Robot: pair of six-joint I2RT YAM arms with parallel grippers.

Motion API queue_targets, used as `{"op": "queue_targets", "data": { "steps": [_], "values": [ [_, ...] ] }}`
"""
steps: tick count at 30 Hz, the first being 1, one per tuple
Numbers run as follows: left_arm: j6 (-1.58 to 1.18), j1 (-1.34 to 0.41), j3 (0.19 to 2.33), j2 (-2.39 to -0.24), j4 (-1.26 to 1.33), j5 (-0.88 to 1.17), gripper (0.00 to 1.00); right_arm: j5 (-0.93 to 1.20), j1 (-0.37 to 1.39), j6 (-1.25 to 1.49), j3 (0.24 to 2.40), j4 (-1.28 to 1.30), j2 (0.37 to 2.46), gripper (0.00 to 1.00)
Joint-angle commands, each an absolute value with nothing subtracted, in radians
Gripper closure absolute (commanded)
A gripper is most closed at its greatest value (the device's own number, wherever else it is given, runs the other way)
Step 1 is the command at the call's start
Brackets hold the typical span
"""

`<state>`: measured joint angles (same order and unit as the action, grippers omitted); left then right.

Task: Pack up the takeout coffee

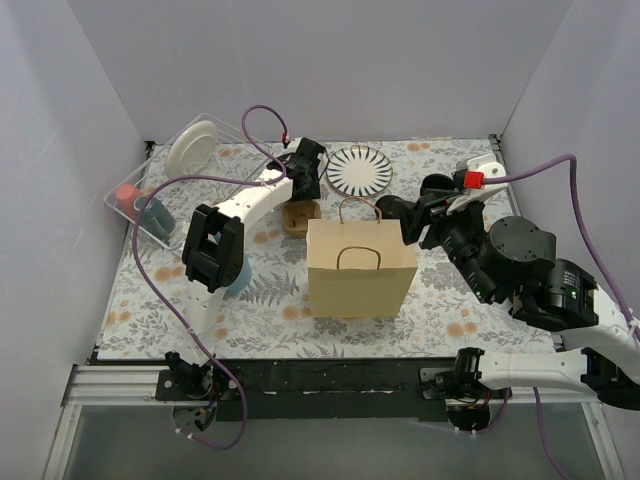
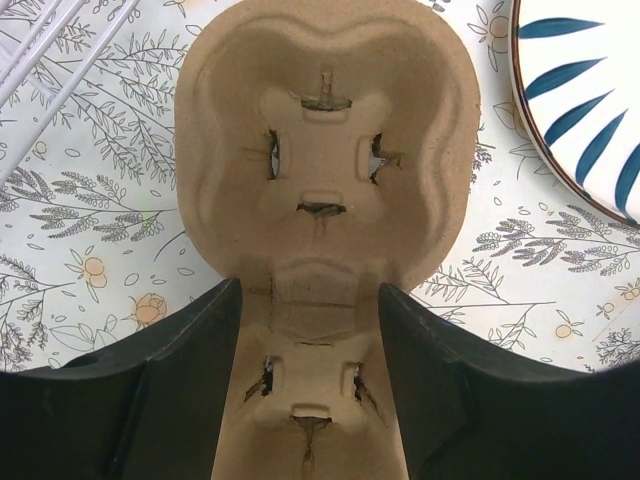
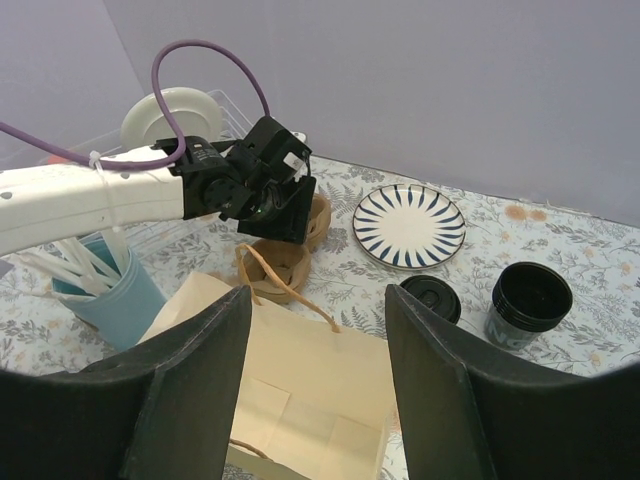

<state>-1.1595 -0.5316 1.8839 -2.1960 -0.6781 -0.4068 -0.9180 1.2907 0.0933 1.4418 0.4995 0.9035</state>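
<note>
Left pincer (image 2: pixel 310 330) open, straddling cardboard cup carrier (image 2: pixel 325 170) lengthwise; right pincer (image 3: pixel 315 335) open above paper bag (image 3: pixel 300 400); two dark coffee cups (image 3: pixel 527 305) stand ahead-right, nearer right arm.

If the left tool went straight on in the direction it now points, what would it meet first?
The brown cup carrier: the left tool points down at it and straddles its narrow middle. Whether the tool touches the carrier now is unclear.
</note>
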Motion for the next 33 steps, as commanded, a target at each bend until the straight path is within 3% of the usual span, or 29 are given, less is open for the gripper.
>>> {"op": "queue_targets", "data": {
  "steps": [1,8,12,19,33],
  "values": [
    [-1.144,-0.526,1.896,-2.192,-0.673,-0.394,0.45,-0.950,1.293,0.120,1.437,0.477,0.884,0.37],
    [-1.140,-0.525,1.928,-2.189,-0.683,-0.373,0.52,-0.953,1.293,0.144,1.442,0.491,0.885,0.38],
    [-1.141,-0.526,1.931,-2.190,-0.681,-0.364,0.62,-0.951,1.293,0.146,1.450,0.502,0.890,0.38],
    [-1.144,-0.525,1.933,-2.184,-0.696,-0.368,0.71,-0.948,1.293,0.160,1.462,0.518,0.887,0.39],
    [-1.141,-0.526,2.022,-2.120,-0.758,-0.371,0.72,-0.954,1.293,0.173,1.460,0.531,0.881,0.39]
  ]
}}
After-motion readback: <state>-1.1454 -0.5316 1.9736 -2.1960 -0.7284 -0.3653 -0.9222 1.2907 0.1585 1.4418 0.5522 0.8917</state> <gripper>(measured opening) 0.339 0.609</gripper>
